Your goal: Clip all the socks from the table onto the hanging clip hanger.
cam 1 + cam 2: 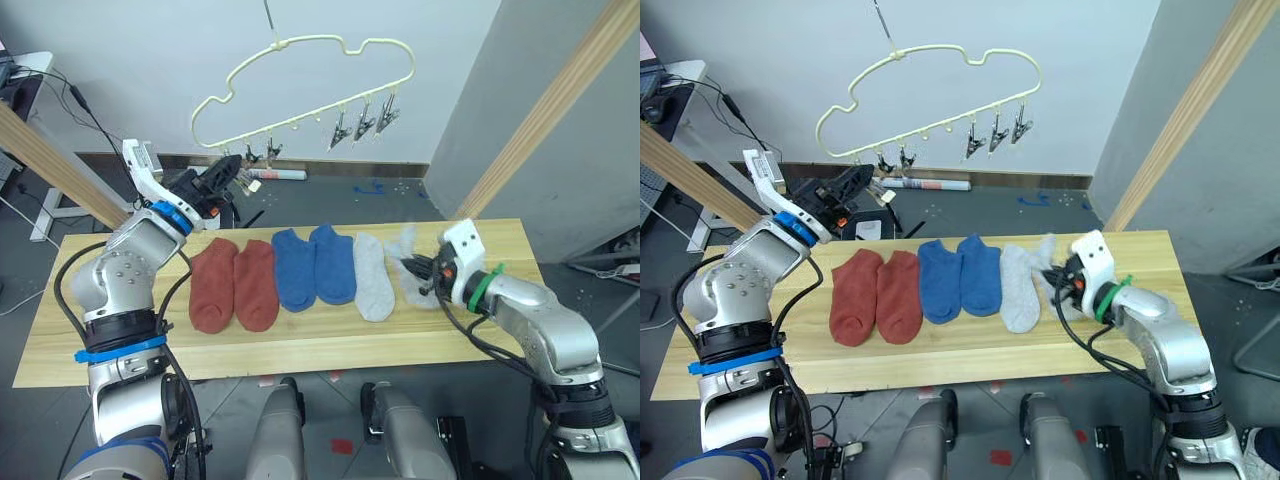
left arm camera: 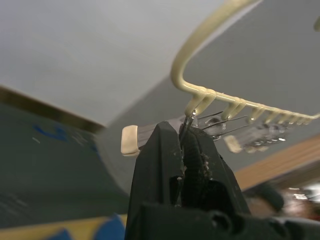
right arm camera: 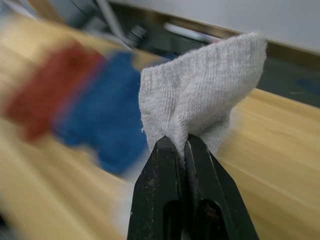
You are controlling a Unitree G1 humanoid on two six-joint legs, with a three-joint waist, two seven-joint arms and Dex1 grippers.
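Five socks on the table; right gripper pinches a grey sock, left gripper squeezes a hanger clip. Risk: hanger swings, sock slips.

Both eye views look down over the table; each wrist view looks closely along its own fingers

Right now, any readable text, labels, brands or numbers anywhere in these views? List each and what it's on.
None readable.
Left gripper: white wrist housing, no legible marking.
Right gripper, shut on the grey sock: white housing, no legible marking.
Clip hanger, socks and table: no print visible.
White tube on the floor: any label too small to read.
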